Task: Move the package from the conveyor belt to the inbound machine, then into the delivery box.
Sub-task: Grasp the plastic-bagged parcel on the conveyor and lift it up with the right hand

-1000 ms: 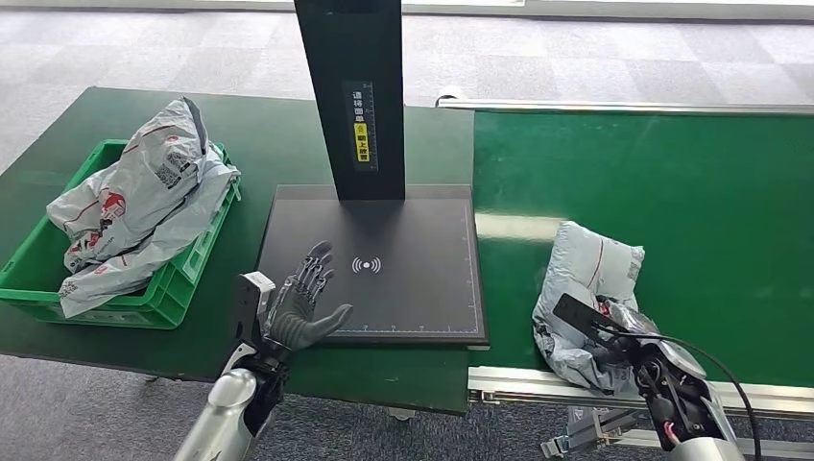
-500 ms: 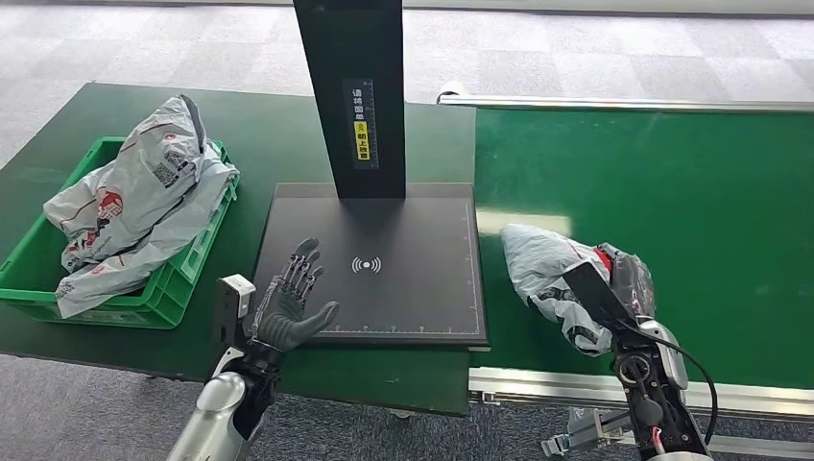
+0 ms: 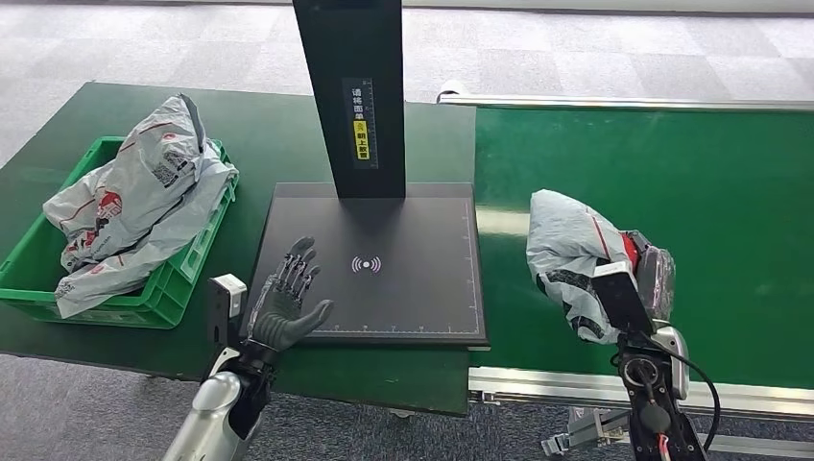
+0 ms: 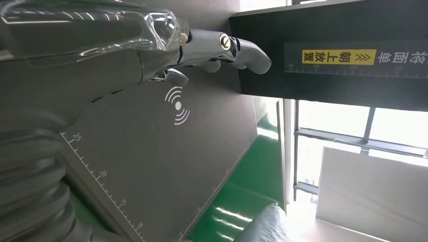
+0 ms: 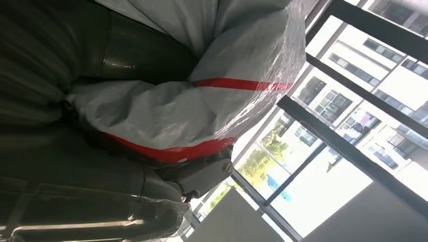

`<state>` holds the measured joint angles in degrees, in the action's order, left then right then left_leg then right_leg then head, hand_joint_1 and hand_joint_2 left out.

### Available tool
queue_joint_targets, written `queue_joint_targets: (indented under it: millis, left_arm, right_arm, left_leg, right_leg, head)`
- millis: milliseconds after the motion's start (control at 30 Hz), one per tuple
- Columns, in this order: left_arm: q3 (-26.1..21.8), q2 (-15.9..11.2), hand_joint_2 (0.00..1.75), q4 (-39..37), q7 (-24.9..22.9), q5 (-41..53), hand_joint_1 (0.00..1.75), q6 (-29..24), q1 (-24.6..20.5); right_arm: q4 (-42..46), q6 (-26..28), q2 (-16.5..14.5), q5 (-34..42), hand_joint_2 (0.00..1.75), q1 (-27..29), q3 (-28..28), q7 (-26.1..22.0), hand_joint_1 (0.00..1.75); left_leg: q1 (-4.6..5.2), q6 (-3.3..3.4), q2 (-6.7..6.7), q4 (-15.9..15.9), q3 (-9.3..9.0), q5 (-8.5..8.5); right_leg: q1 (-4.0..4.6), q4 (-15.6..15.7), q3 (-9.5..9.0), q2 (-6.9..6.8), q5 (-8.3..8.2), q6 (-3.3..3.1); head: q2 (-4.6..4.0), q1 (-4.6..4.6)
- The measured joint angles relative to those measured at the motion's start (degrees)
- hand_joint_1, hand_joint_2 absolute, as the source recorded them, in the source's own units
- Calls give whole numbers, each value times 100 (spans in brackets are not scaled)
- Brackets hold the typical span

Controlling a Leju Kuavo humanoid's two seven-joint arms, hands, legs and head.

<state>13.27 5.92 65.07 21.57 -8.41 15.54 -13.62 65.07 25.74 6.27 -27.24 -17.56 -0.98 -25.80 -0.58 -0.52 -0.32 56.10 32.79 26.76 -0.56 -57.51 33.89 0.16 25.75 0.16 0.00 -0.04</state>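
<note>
Above the conveyor belt point(image 3: 710, 182), right of the inbound machine point(image 3: 384, 288), the right hand point(image 3: 645, 279) grasps the package point(image 3: 566, 254) clear of the belt, presumably to carry it left. Its long axis runs from far-left to near-right, free end pointing at the machine. The left hand point(image 3: 288, 305), fingers spread and empty, hovers at the plate's near-left corner beside the delivery box point(image 3: 182, 279).

At the left wrist, its fingers point(image 4: 237, 48) reach over the plate.

At the right wrist, fingers point(image 5: 197, 176) clasp the bag's red-striped end.
</note>
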Motion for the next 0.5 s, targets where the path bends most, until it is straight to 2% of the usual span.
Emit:
queue_joint_targets:
  millis: [167,333,500]
  left_arm:
    - [-1,-9,175,22,143,0,0,-239,0]
    - [-15,-23,175,202,535,126,0,-955,2]
    - [-42,-23,175,413,737,267,0,-1396,3]
  right_arm:
    - [287,454,-67,591,175,115,74,-534,175]
    - [824,992,-189,1274,175,279,108,-1154,175]
    - [1133,1091,-297,1444,175,351,91,-1302,175]
  left_leg:
    - [0,0,0,0,2,0]
    - [0,0,1,0,5,0]
    - [0,0,0,-1,5,0]
  right_leg:
    - [0,0,1,0,0,0]
    - [0,0,2,0,0,0]
    - [0,0,1,0,0,0]
  head:
    - [0,1]
    - [0,1]
    - [0,1]
